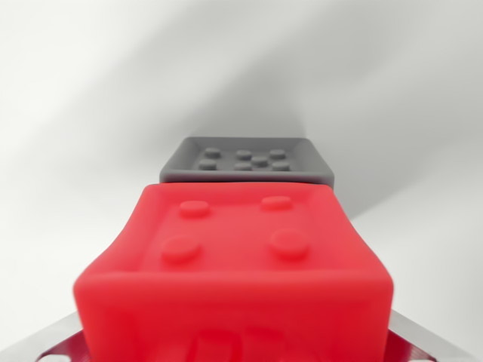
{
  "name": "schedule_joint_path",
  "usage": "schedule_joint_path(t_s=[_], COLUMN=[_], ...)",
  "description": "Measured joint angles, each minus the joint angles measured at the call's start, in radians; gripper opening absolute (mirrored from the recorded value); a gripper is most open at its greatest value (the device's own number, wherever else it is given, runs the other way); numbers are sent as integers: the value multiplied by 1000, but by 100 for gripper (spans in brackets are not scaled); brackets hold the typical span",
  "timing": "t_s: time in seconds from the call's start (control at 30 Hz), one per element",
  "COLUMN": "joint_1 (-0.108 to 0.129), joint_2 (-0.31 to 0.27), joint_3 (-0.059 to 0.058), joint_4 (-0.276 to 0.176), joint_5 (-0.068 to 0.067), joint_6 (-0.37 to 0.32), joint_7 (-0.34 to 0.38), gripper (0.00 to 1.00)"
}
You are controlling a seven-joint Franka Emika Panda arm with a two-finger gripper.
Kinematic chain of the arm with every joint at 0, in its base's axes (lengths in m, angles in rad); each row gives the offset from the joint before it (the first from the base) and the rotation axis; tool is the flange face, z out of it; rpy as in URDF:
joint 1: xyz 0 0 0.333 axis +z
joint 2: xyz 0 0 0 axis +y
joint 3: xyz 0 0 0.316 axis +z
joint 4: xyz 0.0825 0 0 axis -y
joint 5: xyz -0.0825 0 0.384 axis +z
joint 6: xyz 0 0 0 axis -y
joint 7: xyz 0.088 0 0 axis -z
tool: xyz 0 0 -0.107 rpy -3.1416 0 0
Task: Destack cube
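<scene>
Close before wrist camera: red cube (234, 275), four studs up, blurred, filling lower frame. Behind it, grey cube (247, 161) on white surface (75, 113). Metal gripper (423, 339) edges beneath; jaw state unclear.

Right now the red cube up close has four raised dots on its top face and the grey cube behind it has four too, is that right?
Not quite. In the wrist view the red cube does show four raised dots, but the grey cube behind it shows more than four, about seven, on its recessed top face.
</scene>
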Motion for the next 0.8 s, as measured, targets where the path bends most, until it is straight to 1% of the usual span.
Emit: schedule_joint_path(t_s=[0.1,0.23,0.5,0.53,0.57,0.7,0.73,0.8], joint_1=[-2,-6,-11,-11,-11,-11,-11,-11], joint_2=[-13,-38,-100,-109,-114,-155,-160,-180], joint_3=[4,12,25,27,27,32,32,34], joint_4=[-2,-4,-11,-12,-12,-14,-14,-14], joint_5=[7,22,62,68,71,96,98,108], joint_6=[-8,-28,-82,-89,-93,-129,-134,-152], joint_7=[-5,-15,-44,-48,-50,-68,-70,-77], gripper=[0,0,0,0,0,0,0,0])
